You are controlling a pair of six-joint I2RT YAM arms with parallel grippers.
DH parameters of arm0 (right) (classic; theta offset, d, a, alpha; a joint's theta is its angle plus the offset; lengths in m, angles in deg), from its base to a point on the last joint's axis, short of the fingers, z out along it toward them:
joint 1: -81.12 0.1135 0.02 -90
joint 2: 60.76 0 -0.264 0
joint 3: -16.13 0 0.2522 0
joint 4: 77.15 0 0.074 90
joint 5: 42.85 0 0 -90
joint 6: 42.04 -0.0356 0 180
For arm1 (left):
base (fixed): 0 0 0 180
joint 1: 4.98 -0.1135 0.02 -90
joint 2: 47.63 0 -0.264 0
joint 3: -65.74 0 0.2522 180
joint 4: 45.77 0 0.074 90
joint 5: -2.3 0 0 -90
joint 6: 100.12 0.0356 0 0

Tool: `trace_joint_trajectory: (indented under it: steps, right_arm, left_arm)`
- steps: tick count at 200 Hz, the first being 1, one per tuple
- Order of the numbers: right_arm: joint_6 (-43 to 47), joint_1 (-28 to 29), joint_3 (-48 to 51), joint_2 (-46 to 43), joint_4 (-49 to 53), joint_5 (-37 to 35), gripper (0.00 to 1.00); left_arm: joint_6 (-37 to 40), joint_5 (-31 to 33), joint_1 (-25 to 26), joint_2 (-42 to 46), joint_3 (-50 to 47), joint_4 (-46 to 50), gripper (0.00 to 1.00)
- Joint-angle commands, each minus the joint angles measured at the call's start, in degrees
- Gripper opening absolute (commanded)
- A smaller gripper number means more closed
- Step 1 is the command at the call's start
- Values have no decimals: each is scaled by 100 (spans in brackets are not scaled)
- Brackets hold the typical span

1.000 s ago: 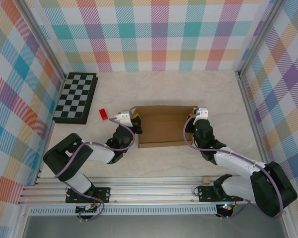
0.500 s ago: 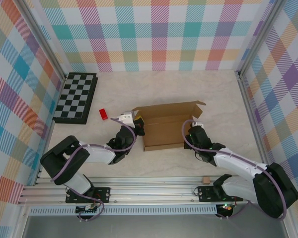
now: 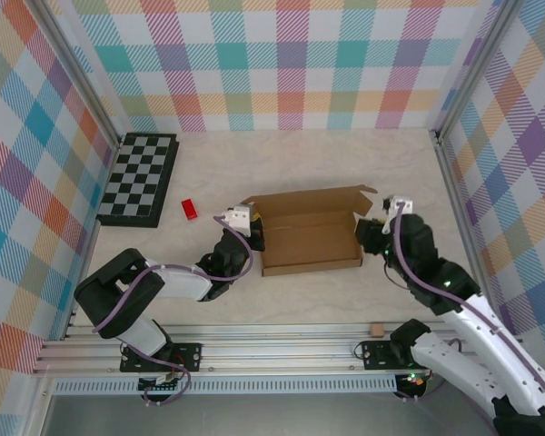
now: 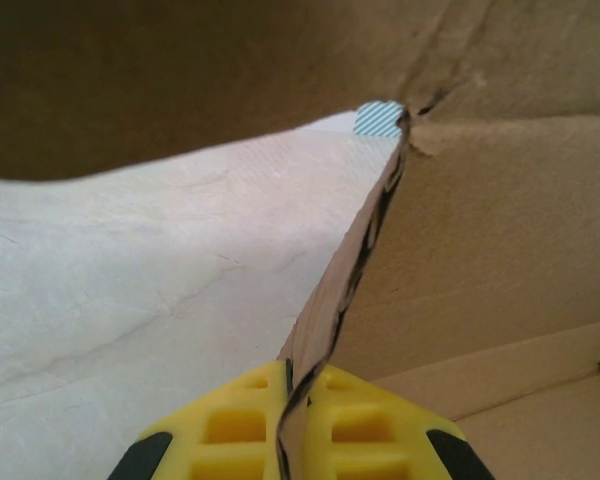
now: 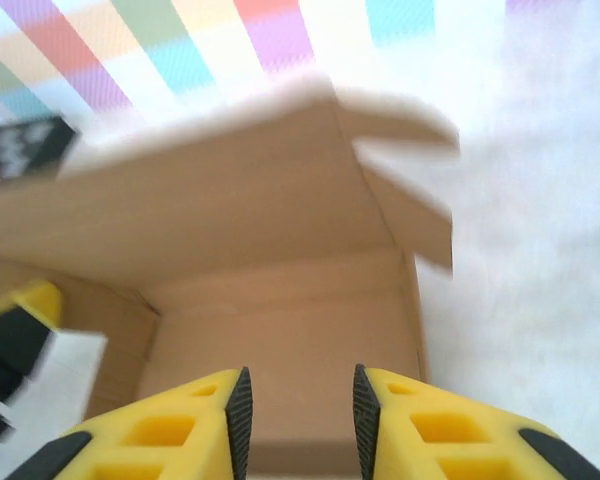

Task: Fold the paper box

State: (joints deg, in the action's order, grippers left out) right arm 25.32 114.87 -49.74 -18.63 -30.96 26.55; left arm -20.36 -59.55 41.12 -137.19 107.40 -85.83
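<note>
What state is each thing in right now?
paper box: partly folded, top open, right-end flaps sticking out.
left pincer: shut on the box's left wall.
right pincer: open, holding nothing.
chessboard: lying flat by the left wall.
red block: lying loose, apart from the box.

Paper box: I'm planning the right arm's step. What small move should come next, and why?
Probably ease the right gripper forward to the end flap: its jaws are open and clear of the paper box, while the left gripper pinches the left wall.
</note>
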Motion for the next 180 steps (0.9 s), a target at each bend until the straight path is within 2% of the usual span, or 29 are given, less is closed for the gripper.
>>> trace_joint_trajectory:
  steps: [1, 21, 36, 42, 53, 64, 86, 109, 126, 140, 180]
  right_arm:
    - [1276, -13, -1048, 878, 210, -151, 37]
    - [1933, -280, -2138, 1938, 102, -62, 39]
    - [1980, -873, -2906, 2673, 425, 102, 42]
    - [1906, -1182, -3167, 2903, 549, 340, 45]
    - [1917, -1774, -3486, 3256, 554, 1244, 48]
    - [2072, -2124, -3858, 3645, 634, 1990, 49]
    - [2044, -2205, -4805, 4505, 1709, 2259, 49]
    - [1433, -2275, -4098, 4455, 1818, 2430, 63]
    - [1085, -2552, -3566, 4372, 1595, 3079, 68]
    - [1045, -2657, -3537, 4447, 1859, 3442, 74]
    - [988, -2656, -3095, 4561, 2234, 3693, 76]
  left_arm:
    - [350, -107, 138, -281, -294, 1103, 0]
    - [469, -101, 142, -281, -276, 1109, 0]
    - [503, -106, 142, -288, -275, 1089, 0]
    - [512, -109, 144, -282, -275, 1084, 0]
    - [521, -117, 141, -281, -284, 1078, 0]
    - [532, -124, 136, -275, -293, 1056, 0]
    - [597, -118, 145, -290, -270, 1054, 0]
    - [646, -115, 145, -350, -228, 969, 0]
    - [637, -127, 155, -410, -196, 965, 0]
    - [661, -103, 189, -436, -180, 965, 0]
    - [856, 173, 382, -517, -236, 675, 0]
